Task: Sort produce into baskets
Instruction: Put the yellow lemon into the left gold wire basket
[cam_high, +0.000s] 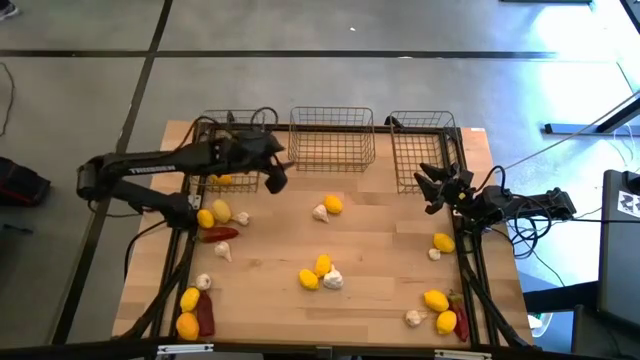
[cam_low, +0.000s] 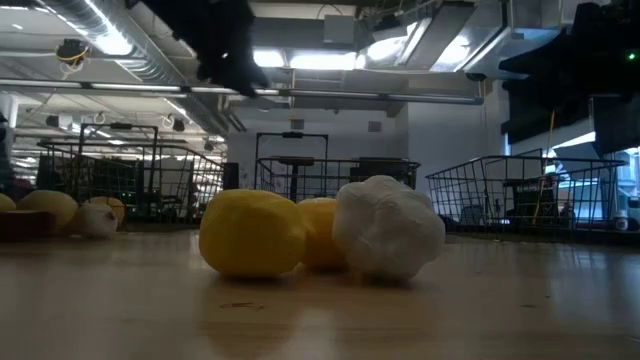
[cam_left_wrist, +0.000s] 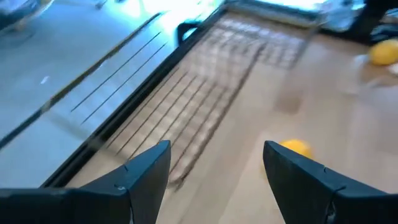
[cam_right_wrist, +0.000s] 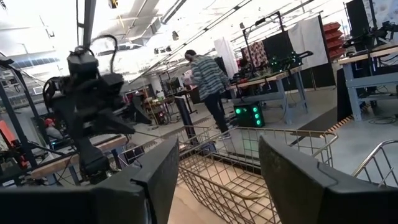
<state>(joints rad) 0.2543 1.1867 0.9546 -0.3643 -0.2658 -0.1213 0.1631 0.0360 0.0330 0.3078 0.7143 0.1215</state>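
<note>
Three dark wire baskets stand along the table's far edge: left, middle and right. A lemon lies in the left one. Lemons, garlic bulbs and red chilies lie scattered on the wooden top. My left gripper hangs open above the table between the left and middle baskets, with nothing between its fingers. At the right, my right gripper waits open by the right basket, also empty.
In the table's middle, two lemons and a garlic bulb lie together. More produce lies near the left edge and the near right corner. A person stands in the room beyond the table.
</note>
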